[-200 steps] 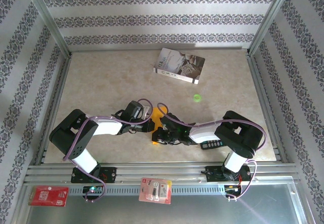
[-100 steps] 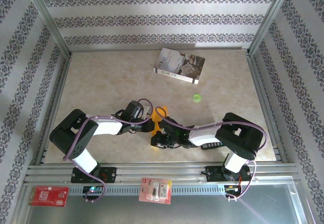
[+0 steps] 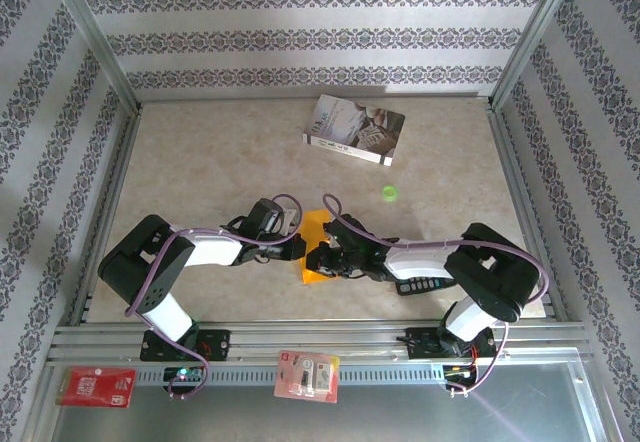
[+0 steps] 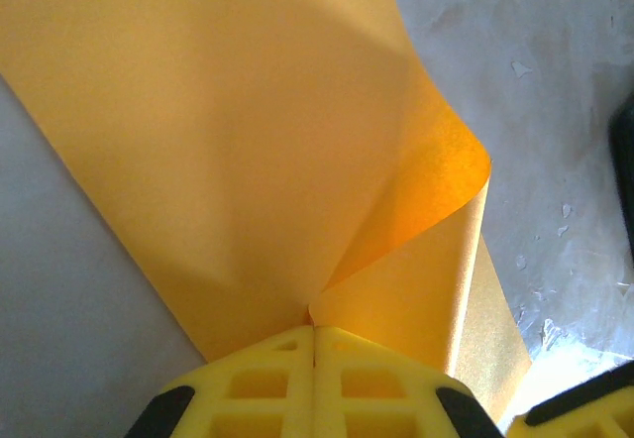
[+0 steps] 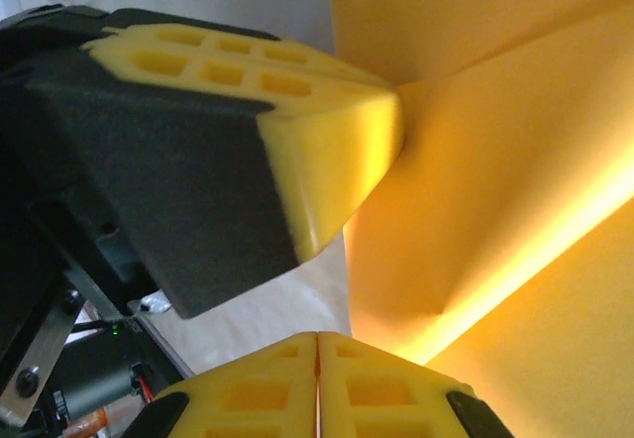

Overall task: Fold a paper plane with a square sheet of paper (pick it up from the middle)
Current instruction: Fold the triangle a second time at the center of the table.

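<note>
The right gripper [image 5: 317, 344] has lifted slightly beside the left gripper [image 4: 313, 337], which pinches the thin orange-yellow square sheet of paper [image 4: 228, 141] near the middle of the table's near edge; the right's fingers are closed, with barely 1 loose fold begun.

Two robot arms: one left arm [image 3: 200, 250] and one right arm [image 3: 432, 255]. Two end effectors: the left end effector [image 3: 297, 247] and the right end effector [image 3: 316, 259]. One desk [image 3: 200, 162]. One sheet of orange paper [image 3: 316, 224]. One grey-white book [image 3: 355, 129] at the far side. One small green object [image 3: 389, 193]. One dark keypad device [image 3: 415, 286], probably a calculator, mostly hidden under the right arm. Two packets on the near rail: one red packet [image 3: 95, 386] and one pink-and-white packet [image 3: 308, 375].
</note>
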You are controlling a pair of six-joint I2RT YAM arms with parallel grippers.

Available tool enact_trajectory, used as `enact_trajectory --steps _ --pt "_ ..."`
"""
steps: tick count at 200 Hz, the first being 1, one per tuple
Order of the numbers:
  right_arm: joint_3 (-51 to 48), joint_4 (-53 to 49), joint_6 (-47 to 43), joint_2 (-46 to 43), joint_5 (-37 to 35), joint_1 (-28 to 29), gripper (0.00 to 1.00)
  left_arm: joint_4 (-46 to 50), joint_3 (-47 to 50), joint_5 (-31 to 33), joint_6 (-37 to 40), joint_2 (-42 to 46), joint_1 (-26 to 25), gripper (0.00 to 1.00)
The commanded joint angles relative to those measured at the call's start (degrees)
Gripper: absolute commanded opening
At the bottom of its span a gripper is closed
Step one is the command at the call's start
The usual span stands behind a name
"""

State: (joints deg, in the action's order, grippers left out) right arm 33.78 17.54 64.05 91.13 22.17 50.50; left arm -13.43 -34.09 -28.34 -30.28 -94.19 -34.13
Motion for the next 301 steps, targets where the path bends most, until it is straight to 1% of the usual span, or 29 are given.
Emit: enact_trajectory --steps 1,26,77,123,148,220,260,301 --pt "2.06 -0.03 -2.66 2.29 1.44 -0.83 0.09 8.32 1.71 8.12 0.45 -4.89 -0.42 0.00" --pt "2.02 -0.09 -3.78 3.97 1.48 -1.63 0.09 8.56 1.70 8.30 0.67 -4.77 -0.47 0.00" --pt "-1.30 -0.15 -4.10 5.86 1.54 -2.32 0.08 8.55 1.09 8.79 0.70 -4.44 -0.41 0.00" --pt "0.18 -1.24 -4.90 1.51 3.27 -3.90 0.10 8.90 0.72 8.84 1.33 -4.90 -0.41 0.00" --pt "0.91 -1.37 -5.22 0.97 3.90 -4.69 0.10 8.85 0.70 8.78 1.36 -5.12 -0.41 0.00" --pt "3.02 -1.06 -8.49 5.83 4.72 -8.34 0.10 9.64 0.81 9.18 1.88 -4.50 -0.41 0.00" --pt "1.30 -0.97 -9.01 7.91 4.80 -9.67 0.09 10.52 0.82 9.84 2.65 -3.81 -0.41 0.00" --pt "1.91 -0.95 -8.43 4.93 6.87 -10.48 0.11 10.73 0.66 9.69 3.47 -3.56 -0.32 0.00"
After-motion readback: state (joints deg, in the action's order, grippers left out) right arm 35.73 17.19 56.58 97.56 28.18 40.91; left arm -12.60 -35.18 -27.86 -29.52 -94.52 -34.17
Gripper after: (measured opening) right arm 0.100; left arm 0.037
